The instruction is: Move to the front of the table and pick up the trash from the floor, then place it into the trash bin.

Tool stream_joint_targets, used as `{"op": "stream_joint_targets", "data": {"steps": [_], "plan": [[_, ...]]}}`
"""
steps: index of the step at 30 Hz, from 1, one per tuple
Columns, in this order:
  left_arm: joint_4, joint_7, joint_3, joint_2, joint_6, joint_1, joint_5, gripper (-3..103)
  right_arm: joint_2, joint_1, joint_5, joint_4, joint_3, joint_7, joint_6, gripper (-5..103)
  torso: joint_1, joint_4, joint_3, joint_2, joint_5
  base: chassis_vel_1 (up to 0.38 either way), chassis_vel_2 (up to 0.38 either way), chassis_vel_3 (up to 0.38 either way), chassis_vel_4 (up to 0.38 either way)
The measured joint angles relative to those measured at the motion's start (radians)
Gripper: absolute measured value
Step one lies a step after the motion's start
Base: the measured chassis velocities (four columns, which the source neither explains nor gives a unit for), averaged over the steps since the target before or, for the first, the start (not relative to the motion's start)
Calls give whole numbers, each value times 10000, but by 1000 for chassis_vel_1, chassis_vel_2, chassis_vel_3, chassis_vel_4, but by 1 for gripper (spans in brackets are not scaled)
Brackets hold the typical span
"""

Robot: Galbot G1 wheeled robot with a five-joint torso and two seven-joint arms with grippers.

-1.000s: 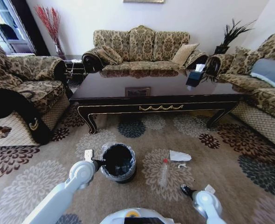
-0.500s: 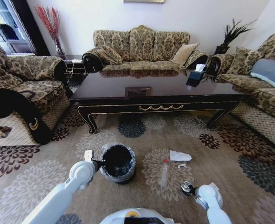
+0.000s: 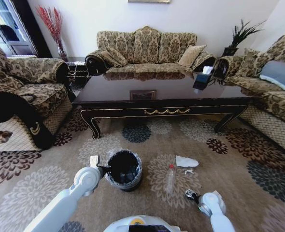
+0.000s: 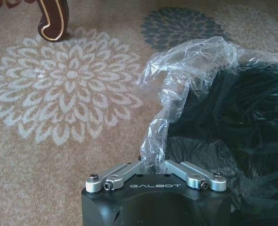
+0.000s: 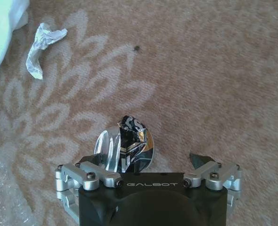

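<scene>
Two grippers were in use; the left gripper [image 4: 154, 162] was clamped on the liner of the trash bin [image 3: 123, 168] at its 9 o'clock rim; the right gripper [image 5: 151, 160], jaws spread, was at a dark wrapper scrap [image 5: 132, 143] on the floor [image 5: 200, 70]; the bottle [image 3: 170, 178] and the white paper [image 3: 186, 161] lay at 3 o'clock of the bin.

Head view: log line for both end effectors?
left end effector: shut on bin liner | right end effector: open around wrapper scrap | bottle, paper: on carpet
</scene>
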Motion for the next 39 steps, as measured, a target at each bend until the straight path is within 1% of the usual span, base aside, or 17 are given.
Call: {"op": "stream_joint_targets", "data": {"steps": [3,5,6,7,8,10,14,16,21,24,25,27,30,32,36,37,39], "plan": [[0,4,-40,-14,0,53,5,0,-53,40,-92,-97,-41,-149,26,102,0,0,0,0,-1,0,0,0,0],[2,23,-84,-35,0,108,11,0,-134,124,-273,-262,-85,-386,98,94,0,-1,-1,1,-13,0,0,0,0],[5,24,-97,-39,0,116,12,0,-160,142,-363,-316,-103,-503,128,94,0,-2,-2,2,-14,0,0,0,0],[7,24,-119,-39,0,125,21,0,-192,155,-434,-366,-136,-607,144,89,-1,-2,-2,3,-17,0,0,0,0],[7,24,-119,-39,0,125,21,0,-192,155,-434,-366,-136,-607,144,89,-1,-2,-2,3,-17,0,0,0,0],[7,41,-177,-36,0,156,19,0,-231,166,-513,-426,-177,-752,165,83,-1,-2,-3,5,-15,0,0,0,0],[2,51,-233,-12,0,178,21,0,-227,167,-511,-409,-182,-770,179,73,-1,1,-3,5,-6,0,0,0,0],[1,51,-236,-10,0,178,22,0,-221,164,-511,-398,-184,-772,183,73,-1,1,-3,5,-5,0,0,0,0],[-56,54,-248,-11,0,200,33,0,-172,139,-463,-252,-189,-743,190,57,0,3,-1,1,6,0,0,0,0],[-70,54,-265,-12,0,244,47,0,-169,93,-452,-168,-190,-730,191,54,0,4,0,1,8,0,0,0,0],[-76,54,-271,-13,0,256,50,0,-169,69,-446,-124,-190,-725,191,50,0,4,1,1,8,0,0,0,0],[-94,54,-285,-27,0,299,62,0,-165,-77,-389,183,-186,-689,187,44,1,3,2,-1,13,0,0,0,0],[-94,54,-285,-51,0,313,78,0,-160,-226,-304,528,-177,-654,152,40,1,2,2,-1,17,0,0,0,0],[-83,54,-256,-97,0,315,119,0,-153,-429,-183,1024,-143,-555,31,34,1,-1,4,-3,24,0,0,0,0],[-72,57,-173,-158,0,288,139,0,-184,-654,21,1794,21,-469,-59,33,1,3,3,-2,10,0,0,0,0],[-57,59,-94,-182,0,234,144,0,-239,-856,197,2347,124,-371,-112,33,1,1,3,-3,10,0,0,0,0],[-51,58,-53,-192,0,190,146,0,-270,-952,261,2613,173,-339,-132,33,1,2,2,-2,11,0,0,0,0]]}}
